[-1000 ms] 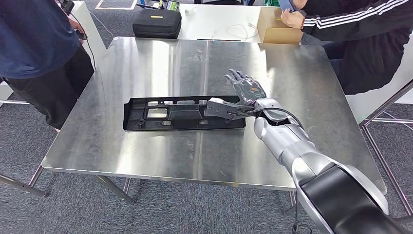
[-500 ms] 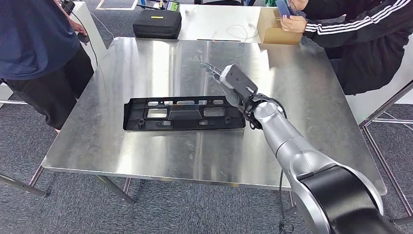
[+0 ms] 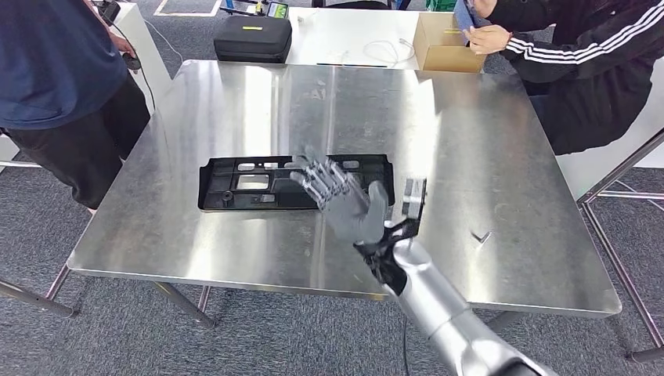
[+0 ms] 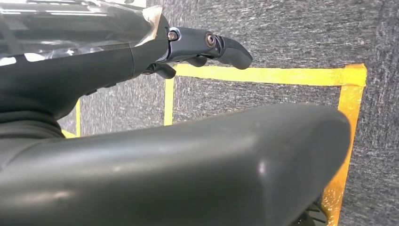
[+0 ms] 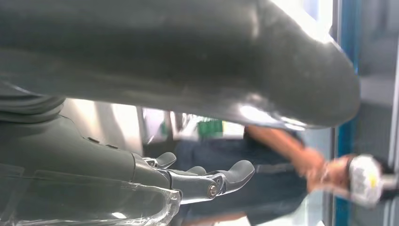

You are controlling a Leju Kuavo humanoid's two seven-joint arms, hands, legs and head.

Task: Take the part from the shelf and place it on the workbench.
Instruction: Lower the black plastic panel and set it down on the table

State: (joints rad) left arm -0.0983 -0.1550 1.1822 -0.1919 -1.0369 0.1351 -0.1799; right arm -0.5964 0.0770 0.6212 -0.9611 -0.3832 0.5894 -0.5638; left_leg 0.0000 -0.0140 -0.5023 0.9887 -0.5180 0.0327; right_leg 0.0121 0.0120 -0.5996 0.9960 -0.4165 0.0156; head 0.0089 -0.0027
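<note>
The long black plastic part point(image 3: 250, 184) lies flat on the steel workbench point(image 3: 485, 157), left of centre. My right hand point(image 3: 344, 204) is raised above the bench near its front edge, fingers spread and holding nothing; it covers part of the part's right end from this angle. In the right wrist view the right hand point(image 5: 141, 174) shows straight fingers with nothing between them. My left hand point(image 4: 117, 61) hangs over grey carpet, its fingers point(image 4: 211, 44) stretched out and empty.
One person point(image 3: 55, 70) stands at the bench's far left corner, another person point(image 3: 579, 63) sits at the far right. Behind the bench a white table point(image 3: 352, 31) carries a black case point(image 3: 252, 37) and a cardboard box point(image 3: 442, 45). Yellow tape point(image 4: 263, 75) marks the floor.
My right hand has left the part's right end, swung up over the bench and drawn back toward me, palm open. The part stays where it lay.
</note>
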